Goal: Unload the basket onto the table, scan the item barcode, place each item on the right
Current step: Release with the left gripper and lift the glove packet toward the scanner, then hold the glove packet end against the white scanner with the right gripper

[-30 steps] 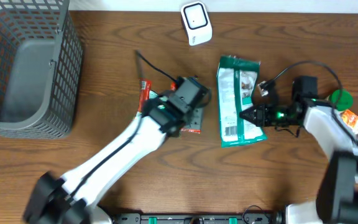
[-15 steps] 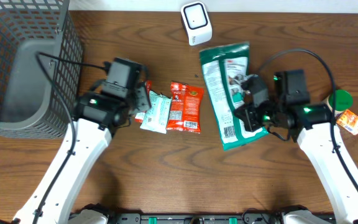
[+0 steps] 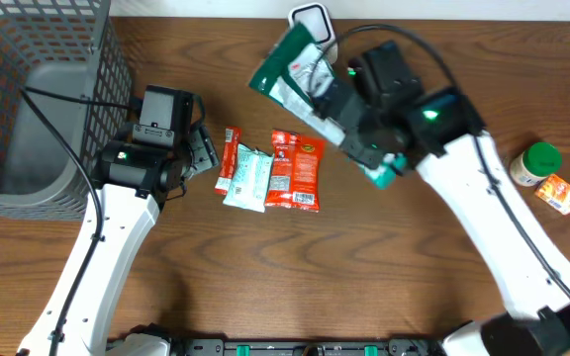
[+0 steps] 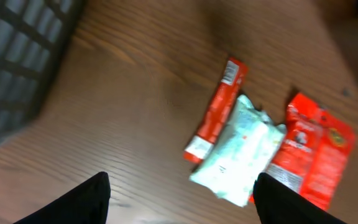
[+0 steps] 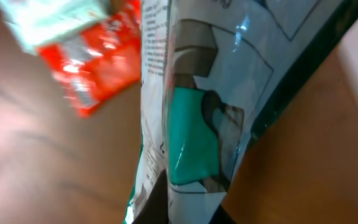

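My right gripper (image 3: 352, 127) is shut on a green and white bag (image 3: 290, 69) and holds it tilted above the table, its upper end just in front of the white scanner (image 3: 311, 14) at the back edge. In the right wrist view the bag (image 5: 210, 81) fills the frame, pinched between my fingers at the bottom. No barcode shows on the bag in any view. My left gripper (image 3: 204, 150) hangs open and holds nothing, just left of the small packets; in its wrist view the gripper (image 4: 182, 205) stands wide apart before the small packets on the wood.
A thin red stick pack (image 3: 229, 158), a pale green packet (image 3: 250, 179) and a red packet (image 3: 297, 170) lie side by side mid-table. A grey wire basket (image 3: 38, 99) stands far left. A green-lidded jar (image 3: 532, 163) and an orange packet (image 3: 559, 193) sit at the right.
The right arm lifted the bag off the table and swung it back and left toward the scanner. The left arm drew back to the left, and its jaws opened wider.
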You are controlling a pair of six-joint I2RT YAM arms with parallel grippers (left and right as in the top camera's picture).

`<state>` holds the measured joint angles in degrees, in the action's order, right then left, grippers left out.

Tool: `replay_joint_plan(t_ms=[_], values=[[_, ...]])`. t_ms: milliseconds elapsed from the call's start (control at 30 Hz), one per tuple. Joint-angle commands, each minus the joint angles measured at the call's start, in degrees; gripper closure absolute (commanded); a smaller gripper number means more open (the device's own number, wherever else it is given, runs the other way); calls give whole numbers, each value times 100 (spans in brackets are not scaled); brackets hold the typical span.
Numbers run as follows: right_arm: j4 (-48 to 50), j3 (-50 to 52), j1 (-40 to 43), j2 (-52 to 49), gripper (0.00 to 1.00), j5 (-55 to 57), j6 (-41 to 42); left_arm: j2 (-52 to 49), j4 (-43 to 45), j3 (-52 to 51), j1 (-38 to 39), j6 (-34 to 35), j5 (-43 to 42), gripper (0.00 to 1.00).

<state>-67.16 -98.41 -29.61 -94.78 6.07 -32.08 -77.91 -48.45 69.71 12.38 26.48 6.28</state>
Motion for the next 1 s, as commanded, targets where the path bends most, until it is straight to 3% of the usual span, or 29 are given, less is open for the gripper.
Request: replay_joint_plan(t_ms=[0,100,167,367,533,733,967], values=[[188,-144,-326,-232,99,957,-1797,-22,-61,-26,-74,-247,605,23],[710,-140,-601,-278,99,1001,-2420,-22,-107,-26,-190,-247,603,22],[1119,-133,-728,-280,99,1049,-2487,-22,-153,-26,-267,-249,603,15],[1508,-120,-811,-302,99,1412,-2979,-22,-210,-26,-299,-247,601,14],[2553,-120,-785,-485,99,1766,-3370,-22,-210,-26,-299,-247,601,14],[3309,-120,-791,-1003,99,1768,-4658,-22,-210,-26,-299,-247,601,14],[4981,-120,-643,-1912,99,1744,-5222,-22,-210,-26,-299,-247,601,14]])
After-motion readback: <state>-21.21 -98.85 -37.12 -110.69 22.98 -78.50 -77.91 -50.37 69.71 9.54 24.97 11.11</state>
